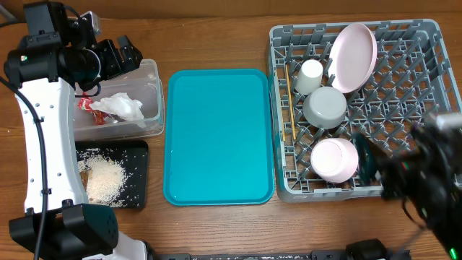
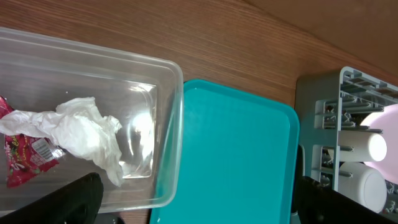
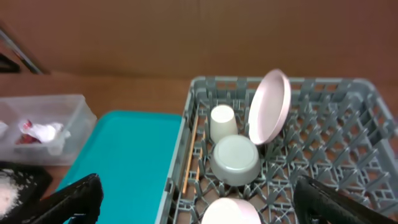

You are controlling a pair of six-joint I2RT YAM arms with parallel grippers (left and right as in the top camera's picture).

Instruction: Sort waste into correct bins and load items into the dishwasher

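The grey dish rack (image 1: pixel 404 108) on the right holds the white cup (image 1: pixel 311 75), the pink plate (image 1: pixel 353 57) on edge, the greyish-white bowl (image 1: pixel 325 107) upside down, the pink-white bowl (image 1: pixel 334 159) and the chopsticks (image 1: pixel 286 97). The clear tub (image 1: pixel 153 90) holds the white tissue (image 1: pixel 121 106) and red wrapper (image 1: pixel 88 108). The black tray (image 1: pixel 138 177) holds rice grains (image 1: pixel 107 180). My left gripper (image 1: pixel 123 56) is open and empty above the tub's far edge. My right gripper (image 3: pixel 199 202) is open and empty over the rack's front right, to the right of the pink-white bowl (image 3: pixel 230 213).
The teal serving tray (image 1: pixel 219 133) lies bare between the bins and the rack. It also shows in the left wrist view (image 2: pixel 236 162), next to the tub (image 2: pixel 168 124). Bare wooden table lies behind the tray and rack.
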